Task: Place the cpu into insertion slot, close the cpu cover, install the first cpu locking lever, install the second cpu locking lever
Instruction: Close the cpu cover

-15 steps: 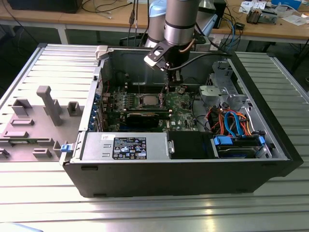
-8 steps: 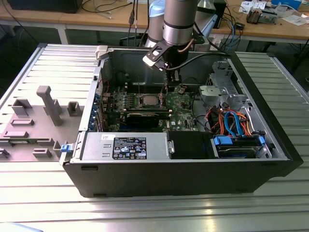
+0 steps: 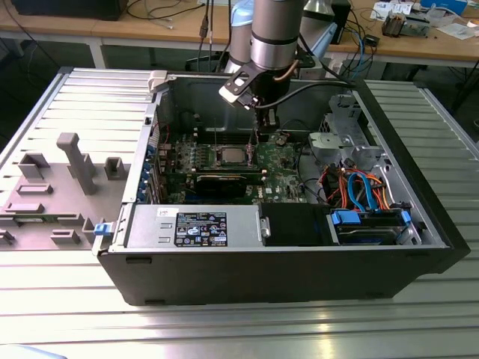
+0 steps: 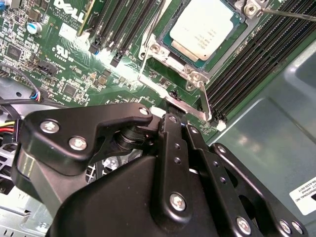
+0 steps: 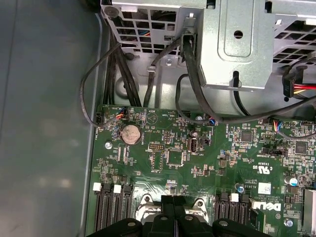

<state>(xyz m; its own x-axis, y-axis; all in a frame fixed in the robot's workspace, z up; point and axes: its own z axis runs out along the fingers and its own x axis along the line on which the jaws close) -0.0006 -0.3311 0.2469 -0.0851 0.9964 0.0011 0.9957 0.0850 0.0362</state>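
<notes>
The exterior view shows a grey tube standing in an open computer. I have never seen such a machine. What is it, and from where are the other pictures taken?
The tube is a robot arm; its gripper hangs inside an open computer case lying on a ribbed metal table. The exterior view comes from a camera off the arm; both wrist views come from cameras riding on it. The second wrist view shows the cpu seated in the green board, just beyond the gripper. Whether anything is held, I cannot tell.
</notes>
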